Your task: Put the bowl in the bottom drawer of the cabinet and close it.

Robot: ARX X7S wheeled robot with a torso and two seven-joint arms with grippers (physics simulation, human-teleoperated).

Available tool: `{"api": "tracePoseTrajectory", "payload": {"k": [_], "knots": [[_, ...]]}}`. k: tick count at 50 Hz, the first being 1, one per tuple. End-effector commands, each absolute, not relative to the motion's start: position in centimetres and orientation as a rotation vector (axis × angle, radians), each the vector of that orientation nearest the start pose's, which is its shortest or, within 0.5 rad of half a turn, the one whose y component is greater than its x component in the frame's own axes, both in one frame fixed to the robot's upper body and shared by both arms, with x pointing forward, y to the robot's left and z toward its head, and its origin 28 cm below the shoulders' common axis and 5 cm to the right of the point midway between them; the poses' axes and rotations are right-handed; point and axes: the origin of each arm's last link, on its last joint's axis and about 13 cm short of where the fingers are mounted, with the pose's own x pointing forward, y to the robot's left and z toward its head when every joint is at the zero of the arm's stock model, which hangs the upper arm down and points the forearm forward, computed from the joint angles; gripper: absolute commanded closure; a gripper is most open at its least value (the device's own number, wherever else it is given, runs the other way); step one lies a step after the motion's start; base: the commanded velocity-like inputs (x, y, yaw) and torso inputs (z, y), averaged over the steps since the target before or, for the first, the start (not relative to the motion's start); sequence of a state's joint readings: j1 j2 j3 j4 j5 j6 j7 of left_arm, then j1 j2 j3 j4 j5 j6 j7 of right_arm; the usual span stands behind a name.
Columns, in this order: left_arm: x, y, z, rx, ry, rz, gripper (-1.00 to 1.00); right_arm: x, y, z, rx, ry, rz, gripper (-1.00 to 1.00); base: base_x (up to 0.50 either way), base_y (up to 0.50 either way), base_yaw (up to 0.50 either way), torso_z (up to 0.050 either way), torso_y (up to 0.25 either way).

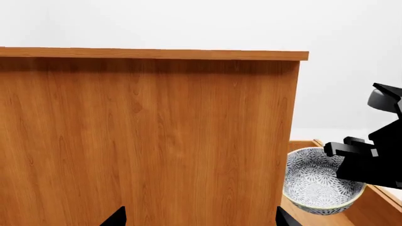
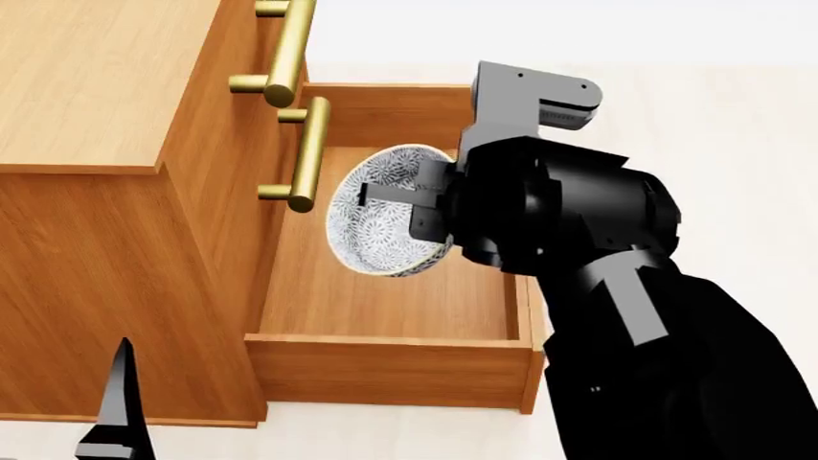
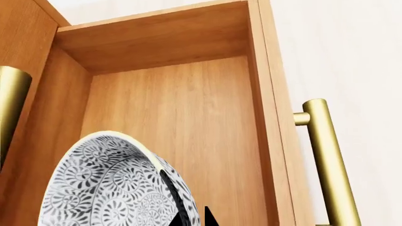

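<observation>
R gripper (image 2: 390, 206) w/ bowl (image 2: 383, 216) over bottom drawer (image 2: 383, 359)

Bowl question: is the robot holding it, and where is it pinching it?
Yes. The right gripper holds the bowl by its rim, one finger inside, tilted on its side above the open bottom drawer. The left gripper holds nothing.

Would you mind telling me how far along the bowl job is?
Done: the bottom drawer stands pulled out of the cabinet. In hand: the right gripper holds the bowl by its rim, tilted, above the drawer floor. Left: set the bowl down, let go, and push the drawer shut.
</observation>
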State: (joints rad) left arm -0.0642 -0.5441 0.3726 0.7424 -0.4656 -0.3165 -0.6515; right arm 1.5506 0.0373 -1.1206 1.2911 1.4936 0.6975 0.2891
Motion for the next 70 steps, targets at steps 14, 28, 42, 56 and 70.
{"api": "tracePoseTrajectory", "payload": {"k": [14,28,42,56,70], "knots": [[17.2,20.1,14.0,-0.056,-0.268,-0.034,-1.00,41.1,-5.2,22.5,0.253,0.644,0.138,1.00,0.00,0.00,0.00,0.000,0.001],[17.3,20.1,13.9,-0.056,-0.267,-0.034,-1.00,41.1,-4.9,22.3,0.305,0.642,0.161,1.00,0.00,0.00,0.00,0.000,0.000],[17.3,20.1,13.8,-0.056,-0.266,-0.034,-1.00,41.0,-4.7,21.9,0.353,0.650,0.161,1.00,0.00,0.00,0.00,0.000,0.001],[17.3,20.2,13.9,-0.060,-0.268,-0.030,-1.00,41.0,-4.6,21.8,0.368,0.653,0.148,1.00,0.00,0.00,0.00,0.000,0.000],[17.2,20.2,14.0,-0.060,-0.269,-0.031,-1.00,41.0,-4.7,21.6,0.375,0.656,0.135,1.00,0.00,0.00,0.00,0.001,0.000]]}}
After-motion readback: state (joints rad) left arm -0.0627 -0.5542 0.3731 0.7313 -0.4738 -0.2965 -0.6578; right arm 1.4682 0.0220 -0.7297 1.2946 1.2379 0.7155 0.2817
